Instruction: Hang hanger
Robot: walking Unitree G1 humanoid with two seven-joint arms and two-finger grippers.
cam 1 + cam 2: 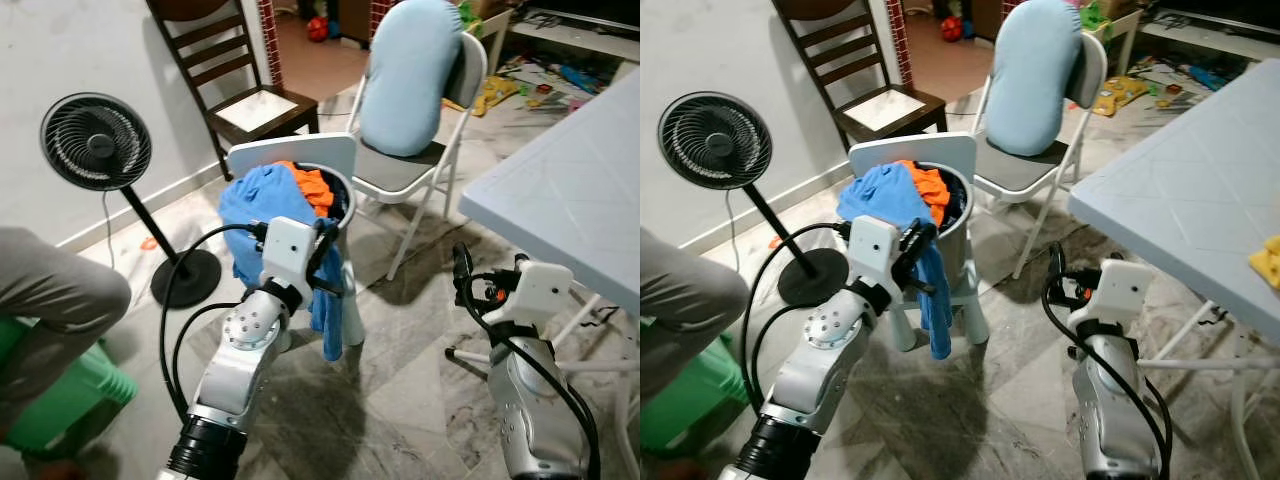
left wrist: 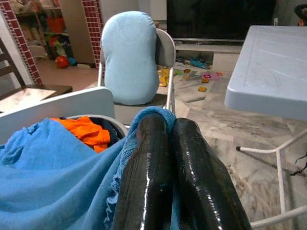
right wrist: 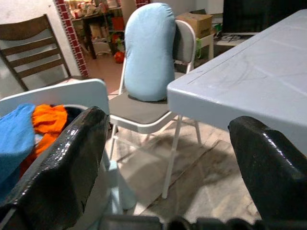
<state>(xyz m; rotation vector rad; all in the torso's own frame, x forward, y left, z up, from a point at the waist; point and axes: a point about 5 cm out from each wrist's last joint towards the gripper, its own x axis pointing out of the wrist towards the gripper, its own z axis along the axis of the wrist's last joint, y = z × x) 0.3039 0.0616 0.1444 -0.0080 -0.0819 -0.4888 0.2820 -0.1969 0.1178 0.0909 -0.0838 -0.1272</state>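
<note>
Left gripper (image 1: 327, 232) pinches soft blue cloth (image 1: 262, 205) with its 2 glossy fingers closed, at the round laundry basket's (image 1: 343, 196) rim. Right gripper (image 3: 168, 158) hangs spread wide, empty.

A basket (image 1: 340, 205) of clothes (image 1: 265, 200) rests on a small chair (image 1: 295, 155) straight ahead. Behind it stands a folding chair (image 1: 420, 170) carrying a cushion (image 1: 410, 75). A fan (image 1: 95, 142) stands left, a wooden chair (image 1: 235, 90) behind-left. The surface (image 1: 560, 200) lies right, beyond the right gripper (image 1: 462, 270).
</note>
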